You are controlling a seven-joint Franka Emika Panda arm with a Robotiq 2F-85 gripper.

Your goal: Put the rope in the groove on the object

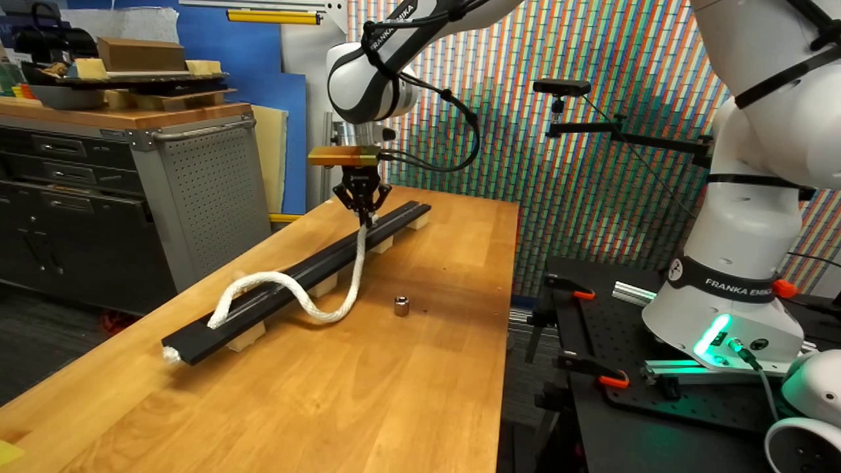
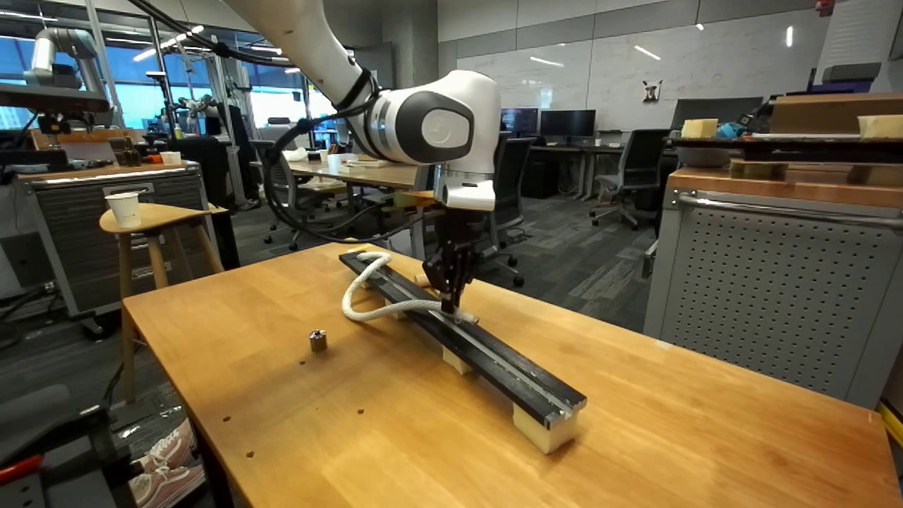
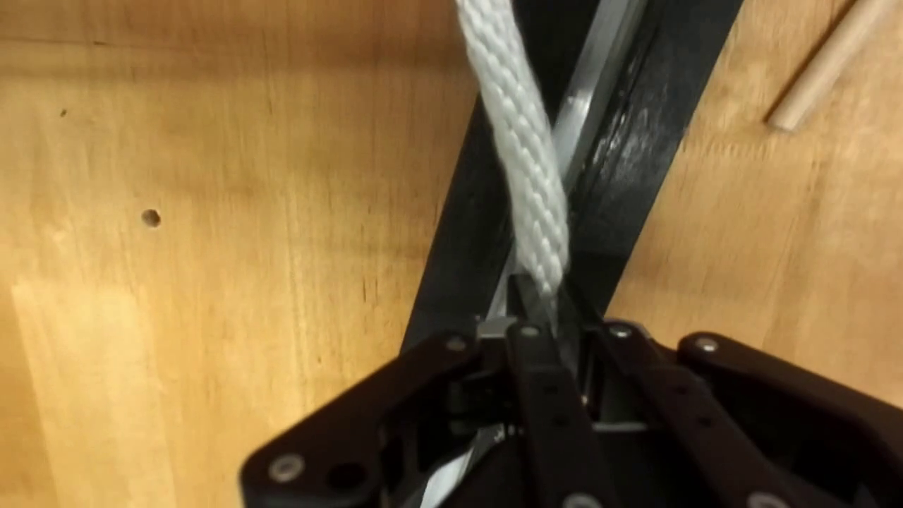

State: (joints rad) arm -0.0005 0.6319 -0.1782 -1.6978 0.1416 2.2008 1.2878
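Most of the white rope (image 1: 326,316) shows outside the groove (image 3: 577,116) of the black bar (image 1: 315,269), which runs beside the long tabletop (image 1: 427,394) edge nearest the perforated cabinet (image 1: 204,184). Toward the corner with the yellow patch (image 1: 10,453), a frayed white tip (image 1: 171,355) pokes from the bar's end; a little inward the rope climbs off the bar's top, arches over and sags in a slack bend toward the opposite long edge, the one facing the robot's base (image 1: 736,230), then rises to the gripper (image 1: 364,221). The gripper is closed down on the rope near its other end, pinching it; in an exterior view a short stub (image 2: 468,317) juts past that hold over the bar, and whether it touches the bar is hard to make out. In the wrist view the rope slants over the groove into the grip. Pale blocks (image 2: 547,428) hold the bar up off the tabletop. Between the bar and the robot-side edge stands a small metal cylinder (image 1: 401,306); on the cabinet side a wooden dowel (image 3: 825,70) lies near the bar. In an exterior view a stool (image 2: 173,213) bearing a paper cup (image 2: 125,209) stands just off the tabletop's left corner
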